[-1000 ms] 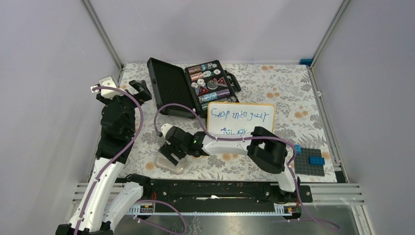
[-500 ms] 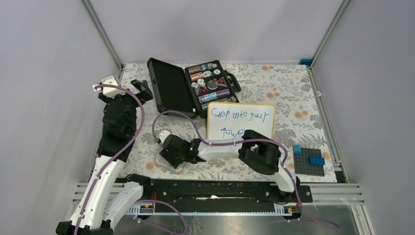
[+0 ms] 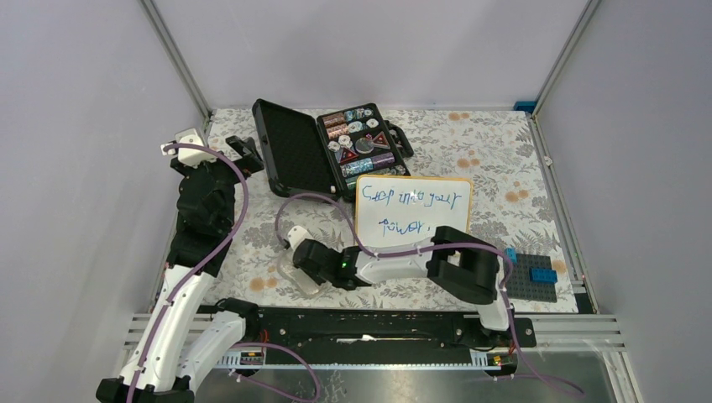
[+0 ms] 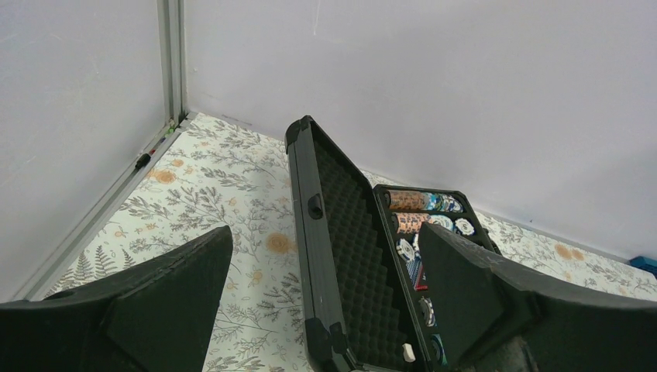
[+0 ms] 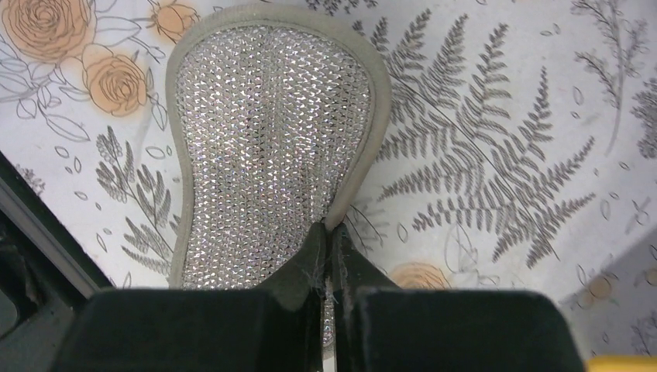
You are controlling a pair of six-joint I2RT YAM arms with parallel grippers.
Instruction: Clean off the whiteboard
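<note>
The whiteboard [image 3: 413, 206] stands at the middle of the table, a little right of centre, just near of the open black case [image 3: 327, 151]. Blue handwriting runs across it in two lines. The right gripper [image 5: 329, 240] is low at the near side, left of the board and apart from it, with its fingers squeezed together on the edge of a silvery mesh pad [image 5: 271, 147]. The rest of the pad spreads out over the flowered tablecloth [image 3: 504, 168]. The left gripper [image 4: 324, 236] hangs at the far left, its fingers wide apart with nothing between them, facing the case's foam-lined lid. A grey stud plate [image 3: 531, 277] carrying blue bricks lies at the near right, beside the board's lower corner.
</note>
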